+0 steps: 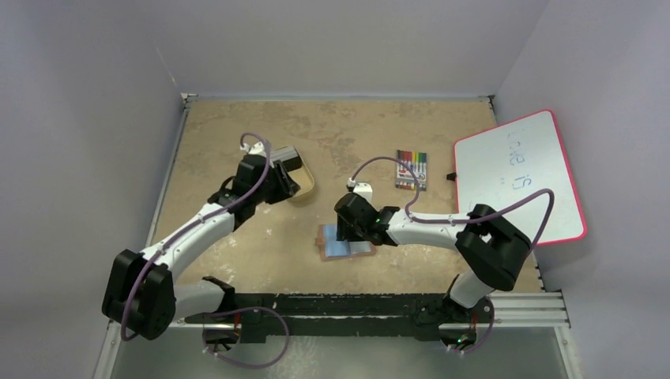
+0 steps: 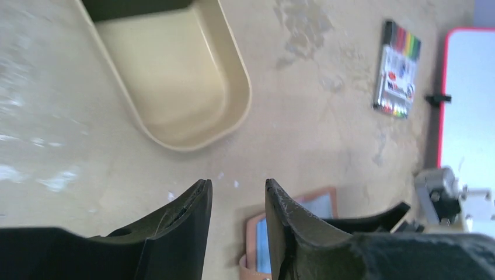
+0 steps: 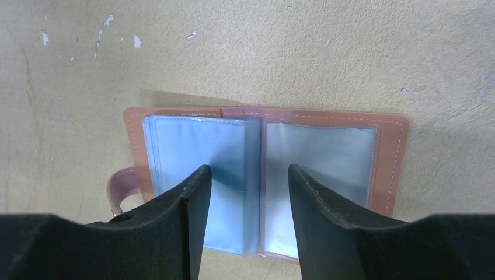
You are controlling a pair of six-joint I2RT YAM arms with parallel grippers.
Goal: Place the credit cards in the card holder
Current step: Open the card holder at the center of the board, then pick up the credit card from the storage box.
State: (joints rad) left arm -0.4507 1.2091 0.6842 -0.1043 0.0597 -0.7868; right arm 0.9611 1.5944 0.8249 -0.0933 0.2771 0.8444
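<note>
Now: one open card holder (image 1: 336,246), one tan tray (image 1: 306,183), one pack of coloured markers (image 1: 412,170), one whiteboard (image 1: 517,178), two arms.
The card holder lies flat mid-table, blue-grey pockets up, with the tray at its 10 o'clock, the markers at 1 and the whiteboard at 2. The right gripper (image 3: 248,169) hangs over it, forearm reaching toward 9 o'clock, jaws parted and empty. The left gripper (image 2: 236,186), stretched toward 2 beside the tray, is likewise parted, gripping nothing.

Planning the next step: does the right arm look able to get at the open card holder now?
Probably yes: the right gripper hangs open directly over the card holder, which lies spread open, nothing between them.
</note>
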